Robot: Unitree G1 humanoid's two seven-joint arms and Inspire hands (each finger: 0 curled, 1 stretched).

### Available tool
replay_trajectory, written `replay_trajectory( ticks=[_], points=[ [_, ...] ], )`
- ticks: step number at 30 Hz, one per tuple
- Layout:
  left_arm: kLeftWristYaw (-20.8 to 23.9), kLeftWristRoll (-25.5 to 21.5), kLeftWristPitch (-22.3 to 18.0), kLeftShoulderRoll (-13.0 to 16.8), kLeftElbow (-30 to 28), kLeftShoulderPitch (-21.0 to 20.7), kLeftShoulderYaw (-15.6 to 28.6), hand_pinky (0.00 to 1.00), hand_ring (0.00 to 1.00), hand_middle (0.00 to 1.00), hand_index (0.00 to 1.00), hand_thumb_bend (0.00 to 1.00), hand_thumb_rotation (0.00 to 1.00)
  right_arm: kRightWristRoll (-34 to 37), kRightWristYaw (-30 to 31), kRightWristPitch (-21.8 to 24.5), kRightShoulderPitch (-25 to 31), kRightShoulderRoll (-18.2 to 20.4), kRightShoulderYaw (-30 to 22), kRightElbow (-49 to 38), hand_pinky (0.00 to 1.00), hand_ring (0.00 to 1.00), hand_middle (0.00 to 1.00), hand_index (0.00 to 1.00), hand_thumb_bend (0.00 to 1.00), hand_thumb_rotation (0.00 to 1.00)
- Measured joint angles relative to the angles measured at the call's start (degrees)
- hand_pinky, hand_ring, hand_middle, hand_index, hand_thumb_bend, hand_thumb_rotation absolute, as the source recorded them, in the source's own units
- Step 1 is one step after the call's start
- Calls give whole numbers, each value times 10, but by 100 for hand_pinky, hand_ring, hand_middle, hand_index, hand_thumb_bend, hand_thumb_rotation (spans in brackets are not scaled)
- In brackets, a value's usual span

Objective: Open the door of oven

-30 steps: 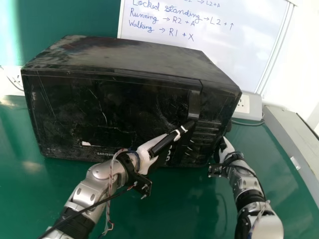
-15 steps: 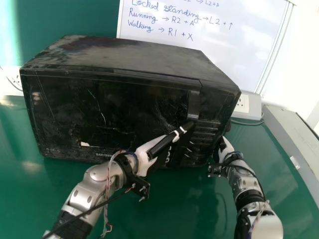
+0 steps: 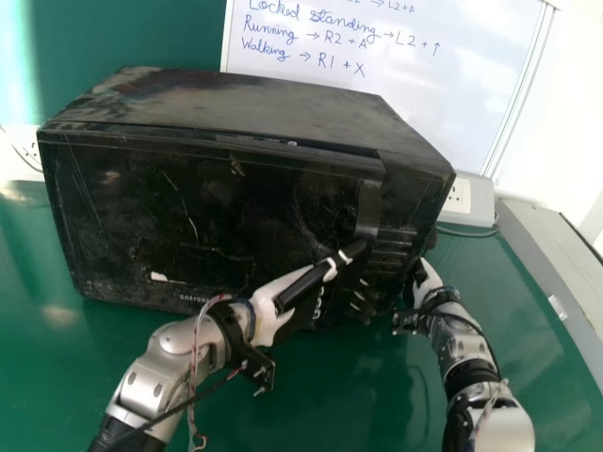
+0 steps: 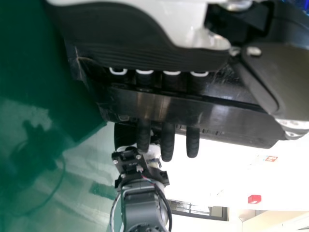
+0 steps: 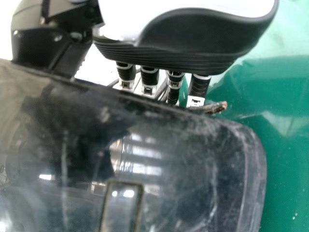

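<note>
Pulling is best done at the handle [image 3: 368, 207], round which the left hand [image 3: 270, 311] is curled, as the rigid, ajar door [image 3: 217, 212] can probably be swung lightly, the bulky oven [image 3: 245, 102] being set on the surface [image 3: 349, 386] beside the right hand [image 3: 428, 280].

- The oven [image 3: 245, 102] is a boxy black appliance, its top dull and dusty-looking, its front glossy and scuffed. It stands upright on the green table [image 3: 330, 386], front toward the robot and set at a slight angle.
- The door [image 3: 122, 202] is dark and shiny, covered with fine scratches, with a pale mark low on its left part. It is slightly ajar: a narrow gap runs along its top edge toward the right, while the left side sits close to the body.
- The handle [image 3: 369, 205] is a smooth, black upright strip along the door's right edge, beside the ridged control panel [image 3: 403, 240].
</note>
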Motion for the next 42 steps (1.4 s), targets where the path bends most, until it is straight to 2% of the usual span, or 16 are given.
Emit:
replay_trajectory(
  ticks=[2, 4, 8, 13, 16, 19, 22, 25, 31, 33, 38, 40, 42],
  points=[
    [2, -1, 6, 0, -10, 6, 0, 8, 43, 49, 45, 50, 0, 1, 0, 0, 0, 0, -2, 0, 57, 63, 74, 80, 67, 74],
    [2, -2, 9, 0, -19, 12, 0, 8, 41, 49, 47, 50, 0, 1, 1, 0, 0, 0, -4, 1, 58, 64, 75, 82, 68, 74],
    [4, -13, 14, 0, -36, 27, 0, 11, 43, 49, 49, 50, 0, 1, 3, 0, 0, 1, -6, 1, 59, 63, 76, 86, 71, 73],
    [11, -19, 23, 0, -59, 42, 0, 8, 43, 48, 50, 50, 0, 1, 1, 0, -1, 3, -7, 1, 57, 62, 75, 85, 67, 72],
    [14, -22, 26, 0, -67, 49, 0, 6, 42, 47, 49, 50, 0, 1, 1, 0, -1, 4, -8, 1, 57, 61, 75, 86, 70, 71],
    [16, -23, 33, 0, -79, 55, 0, 6, 42, 48, 50, 50, 0, 2, 1, 0, -2, 5, -9, 1, 58, 62, 77, 82, 71, 70],
    [15, -24, 41, 1, -94, 63, 0, 6, 42, 48, 50, 50, 0, 3, 1, 0, -2, 6, -9, 1, 58, 64, 79, 86, 70, 72],
    [12, -25, 48, 2, -114, 74, 0, 6, 42, 48, 50, 50, 0, 4, 1, 1, -2, 6, -9, 1, 58, 63, 78, 83, 74, 71],
    [9, -25, 66, 7, -161, 100, -7, 5, 42, 48, 50, 50, 0, 6, 2, 1, -2, 6, -9, 1, 59, 63, 77, 80, 73, 73],
    [9, -25, 70, 11, -169, 104, -9, 6, 42, 48, 49, 50, 0, 6, 2, 1, -3, 6, -8, 0, 58, 63, 76, 84, 74, 73],
    [-10, -27, 73, 21, -186, 114, -13, 6, 43, 48, 49, 50, 0, 6, -3, 1, -3, 6, -7, 1, 53, 58, 69, 83, 69, 73],
    [-22, -34, 73, 29, -190, 116, -15, 6, 43, 48, 49, 50, 0, 6, -3, 2, -3, 6, -6, 1, 52, 58, 70, 84, 67, 74],
    [-31, -36, 74, 36, -196, 117, -17, 7, 43, 48, 49, 50, 0, 6, -3, 2, -3, 6, -6, 1, 54, 61, 73, 84, 70, 72]
  ],
)
